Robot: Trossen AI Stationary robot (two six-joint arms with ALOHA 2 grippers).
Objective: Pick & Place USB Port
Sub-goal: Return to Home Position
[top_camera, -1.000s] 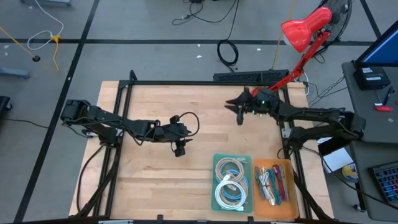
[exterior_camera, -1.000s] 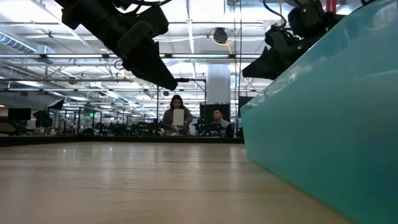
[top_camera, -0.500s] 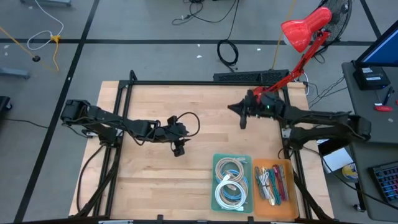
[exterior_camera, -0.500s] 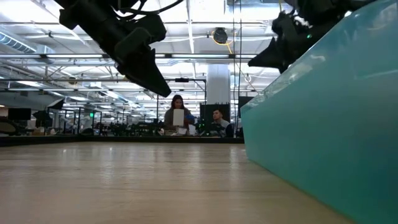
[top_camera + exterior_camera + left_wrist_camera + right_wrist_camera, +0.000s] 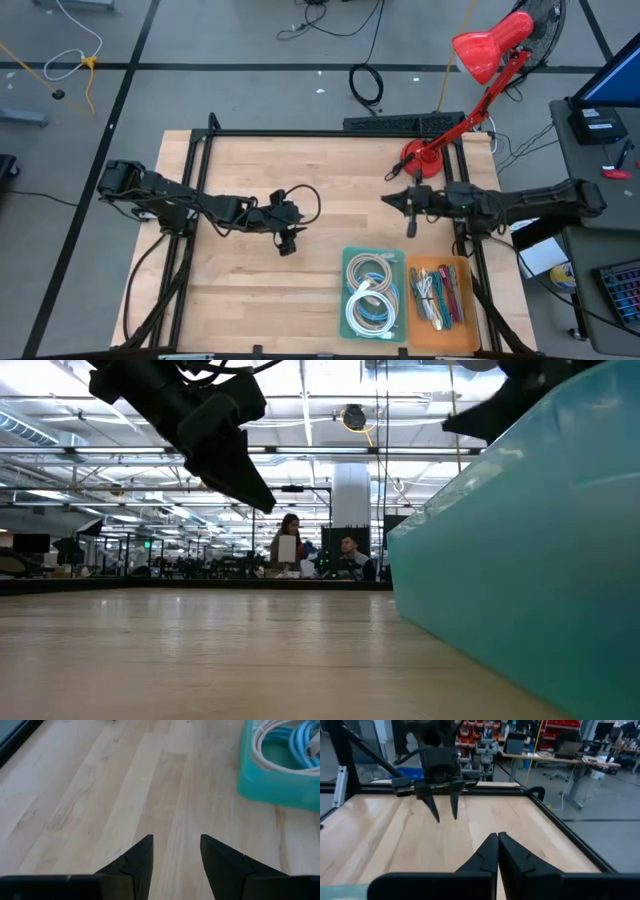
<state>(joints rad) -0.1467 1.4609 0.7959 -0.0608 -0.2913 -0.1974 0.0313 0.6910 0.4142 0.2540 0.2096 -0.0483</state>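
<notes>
High view: cables (image 5: 372,290) likely all in blue bin (image 5: 345,292) and orange bin (image 5: 408,300), left tool (image 5: 287,243) apart, right tool (image 5: 410,228) together, next tucking both home.

The pale, wood-grained worktop (image 5: 300,165) carries a teal bin (image 5: 374,252) of white, beige and light-blue cables (image 5: 370,295) and an orange bin (image 5: 462,332) of multicoloured cables (image 5: 437,295) at lower right, with a bright red lamp (image 5: 483,50) at upper right.

Pale smooth wood table (image 5: 300,160), glossy teal plastic bin (image 5: 520,560), black metal frame (image 5: 300,133)
</notes>
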